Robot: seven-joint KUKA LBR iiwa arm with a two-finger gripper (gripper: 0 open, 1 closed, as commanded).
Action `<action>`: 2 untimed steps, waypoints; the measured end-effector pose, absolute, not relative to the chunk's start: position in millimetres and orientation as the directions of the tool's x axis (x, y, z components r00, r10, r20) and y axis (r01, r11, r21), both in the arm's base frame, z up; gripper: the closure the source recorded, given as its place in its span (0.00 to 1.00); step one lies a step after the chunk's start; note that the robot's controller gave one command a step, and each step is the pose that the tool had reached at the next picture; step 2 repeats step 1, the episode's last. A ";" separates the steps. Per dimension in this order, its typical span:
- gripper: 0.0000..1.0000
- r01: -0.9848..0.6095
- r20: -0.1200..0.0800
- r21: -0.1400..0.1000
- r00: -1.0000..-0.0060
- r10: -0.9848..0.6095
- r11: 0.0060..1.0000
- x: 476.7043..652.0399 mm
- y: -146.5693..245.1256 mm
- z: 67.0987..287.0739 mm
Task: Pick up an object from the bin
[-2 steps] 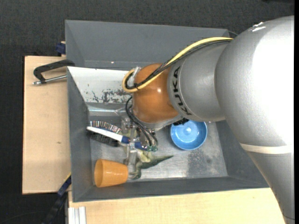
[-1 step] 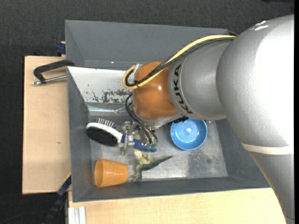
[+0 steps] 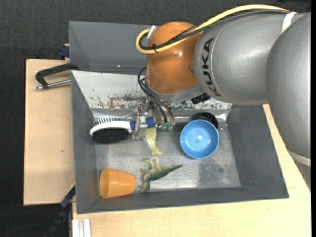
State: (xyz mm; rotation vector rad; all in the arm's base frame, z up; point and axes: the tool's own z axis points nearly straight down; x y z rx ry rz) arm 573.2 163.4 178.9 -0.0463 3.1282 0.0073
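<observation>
**Gripper low in the bin at a hairbrush handle, no grasp confirmed**

A grey metal bin (image 3: 81, 147) is seen from above. A large silver arm (image 3: 247, 53), with an orange cover (image 3: 168, 63) at its wrist, is brought in from 3 o'clock and bent down over the middle of the bin. The gripper (image 3: 147, 124) is seen low, just off centre toward 11 o'clock. Whether it is released or clenched cannot be told, and nothing can be confirmed as held.

At the gripper lies the blue-and-white handle end of a hairbrush (image 3: 111, 132), whose black oval head is stretched out toward 9 o'clock. Just beside the gripper, at its 6 o'clock, a small pale yellow piece (image 3: 152, 145) is found; its kind cannot be made out. These two are the nearest things, and the brush handle is judged the likelier one to be picked.

Well apart from the gripper, a green toy dinosaur (image 3: 157, 172) lies at 6 o'clock, an orange cup (image 3: 117, 182) is tipped on its side at 7 o'clock, and a round blue bowl (image 3: 199, 138) sits upright at 3 o'clock.

The step in hand is judged to be the grasp at the bottom of the reach; no lift is yet made. A firm closure across the narrow handle is called for next, then a straight rise. Since the brush is long and would be held at one end, some drooping of its head should be expected. The yellow piece should be kept out of the pinch.
</observation>
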 end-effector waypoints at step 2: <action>1.00 -0.063 -0.013 0.003 -0.998 -0.063 0.998 569.5 162.9 251.8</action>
